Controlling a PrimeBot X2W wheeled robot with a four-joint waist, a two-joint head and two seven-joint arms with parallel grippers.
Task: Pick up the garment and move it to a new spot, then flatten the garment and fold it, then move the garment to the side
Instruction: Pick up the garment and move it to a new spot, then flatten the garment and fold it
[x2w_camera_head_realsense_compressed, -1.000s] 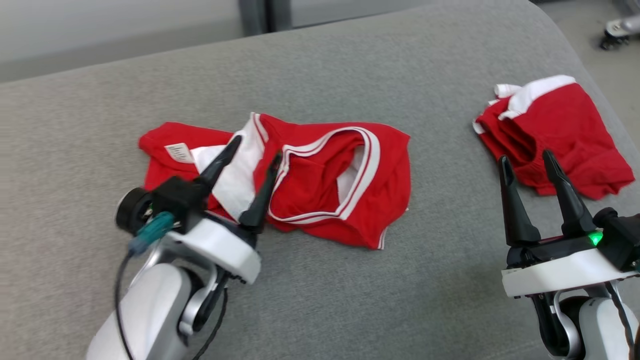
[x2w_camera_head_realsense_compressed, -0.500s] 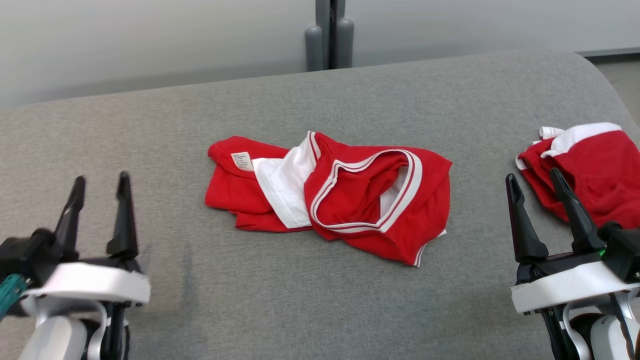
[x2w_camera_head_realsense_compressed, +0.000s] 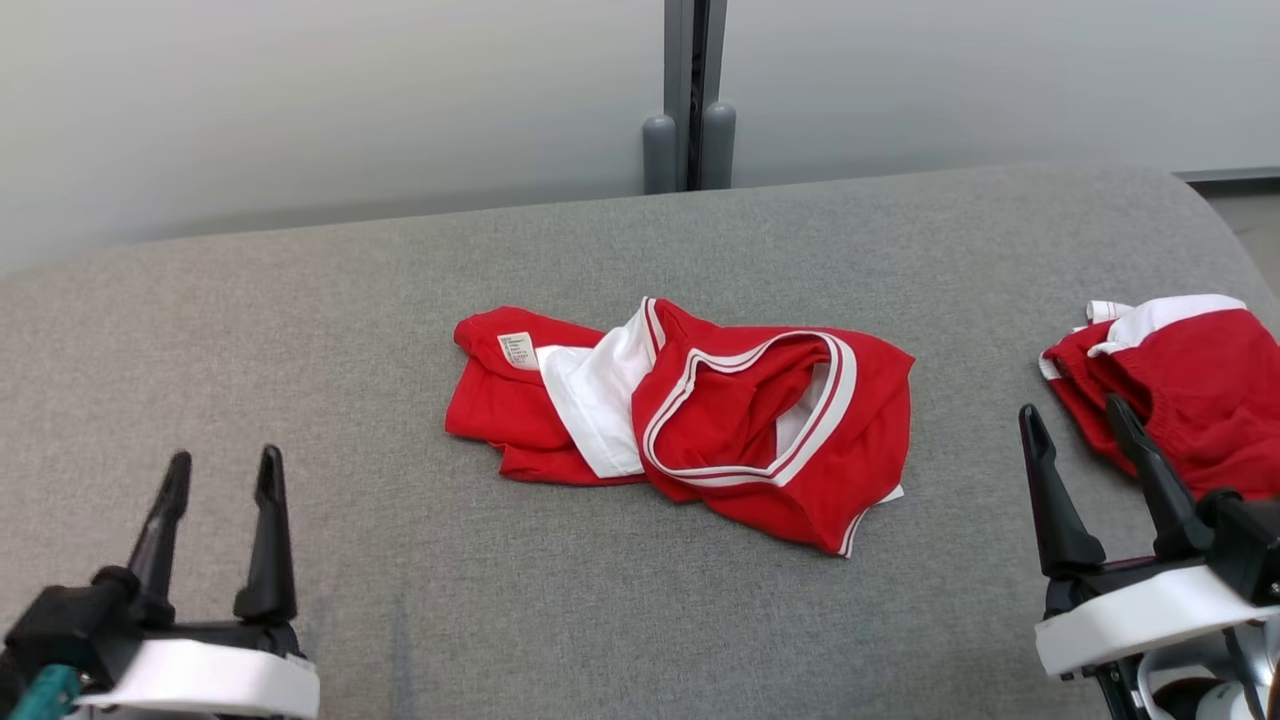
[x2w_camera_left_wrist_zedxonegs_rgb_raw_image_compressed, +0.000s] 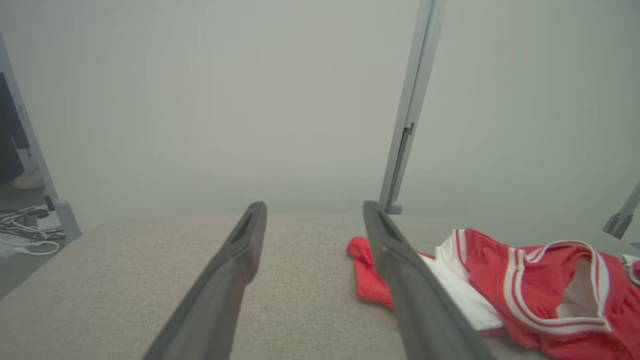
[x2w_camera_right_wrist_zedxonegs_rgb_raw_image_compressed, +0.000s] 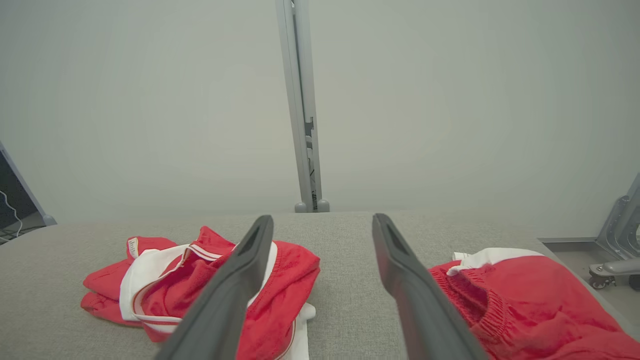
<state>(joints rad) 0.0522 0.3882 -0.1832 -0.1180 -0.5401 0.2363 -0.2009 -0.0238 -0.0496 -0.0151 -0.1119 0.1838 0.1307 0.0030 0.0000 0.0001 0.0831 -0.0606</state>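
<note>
a crumpled red knit garment (x2w_camera_head_realsense_compressed: 690, 420) with white striped trim lies bunched in the middle of the padded grey woven table (x2w_camera_head_realsense_compressed: 300, 300), well apart from the left pincer (x2w_camera_head_realsense_compressed: 224, 458) and right pincer (x2w_camera_head_realsense_compressed: 1073, 408), both released and empty; another red cloth (x2w_camera_head_realsense_compressed: 1190, 400) lies just beside the right one.

I count two red garments, the crumpled garment (x2w_camera_head_realsense_compressed: 700, 430) mid-scene and the folded garment (x2w_camera_head_realsense_compressed: 1190, 390) at right, one grey cushion (x2w_camera_head_realsense_compressed: 300, 330), one far post (x2w_camera_head_realsense_compressed: 690, 90), and two claws: left gripper (x2w_camera_head_realsense_compressed: 224, 458), right gripper (x2w_camera_head_realsense_compressed: 1073, 408).
</note>
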